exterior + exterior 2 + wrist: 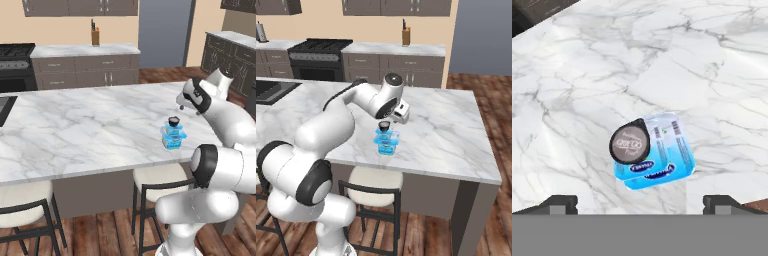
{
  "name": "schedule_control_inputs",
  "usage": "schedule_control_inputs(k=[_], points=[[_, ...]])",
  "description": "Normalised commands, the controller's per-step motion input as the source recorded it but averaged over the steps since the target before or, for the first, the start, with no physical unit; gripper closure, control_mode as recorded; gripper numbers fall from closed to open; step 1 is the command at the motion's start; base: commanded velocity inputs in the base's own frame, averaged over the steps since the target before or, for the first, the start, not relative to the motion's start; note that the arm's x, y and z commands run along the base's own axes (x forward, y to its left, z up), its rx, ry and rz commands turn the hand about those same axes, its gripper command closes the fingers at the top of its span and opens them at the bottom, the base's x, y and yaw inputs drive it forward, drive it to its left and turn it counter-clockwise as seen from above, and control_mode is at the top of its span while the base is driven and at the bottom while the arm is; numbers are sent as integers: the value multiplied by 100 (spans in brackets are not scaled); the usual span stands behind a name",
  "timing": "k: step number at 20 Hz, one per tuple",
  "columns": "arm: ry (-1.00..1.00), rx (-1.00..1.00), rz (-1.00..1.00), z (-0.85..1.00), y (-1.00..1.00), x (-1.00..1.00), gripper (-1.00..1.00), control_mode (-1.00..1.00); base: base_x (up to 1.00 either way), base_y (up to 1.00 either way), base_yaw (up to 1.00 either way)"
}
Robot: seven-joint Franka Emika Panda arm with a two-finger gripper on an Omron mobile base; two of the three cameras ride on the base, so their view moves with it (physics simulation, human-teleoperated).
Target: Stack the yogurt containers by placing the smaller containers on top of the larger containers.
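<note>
The dark cup [630,142] sits off-centre on the blue tub [662,160], overhanging its left edge at frame centre; the gripper [640,202] hangs above, jaws wide and empty; a nudge could topple it onto the tabletop [587,75].

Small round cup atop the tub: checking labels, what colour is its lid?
Dark grey-black lid, clearest in hand view.

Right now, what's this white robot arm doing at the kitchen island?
It is stacking yogurt containers on the marble island. The small dark cup already sits on top of the larger blue tub, off-centre toward one corner of the lid. The arm's gripper hangs above the stack with its fingers spread wide open, holding nothing. So the stacking looks done, with the cup resting on its own.
</note>
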Motion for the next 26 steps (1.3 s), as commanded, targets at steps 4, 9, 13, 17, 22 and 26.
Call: schedule_control_inputs(k=[4,9,13,17,22,26], points=[[-24,10,1,38,-23,-55,-100,-100,0,0,0],[-24,12,1,36,-31,-58,-100,-100,0,0,0],[-26,15,2,29,-39,-58,-100,-100,0,0,0],[-20,16,0,21,-48,-38,-100,-100,0,0,0],[-27,9,0,7,-44,-49,-100,-100,0,0,0],[-25,10,-1,11,-37,-44,-100,-100,0,0,0]])
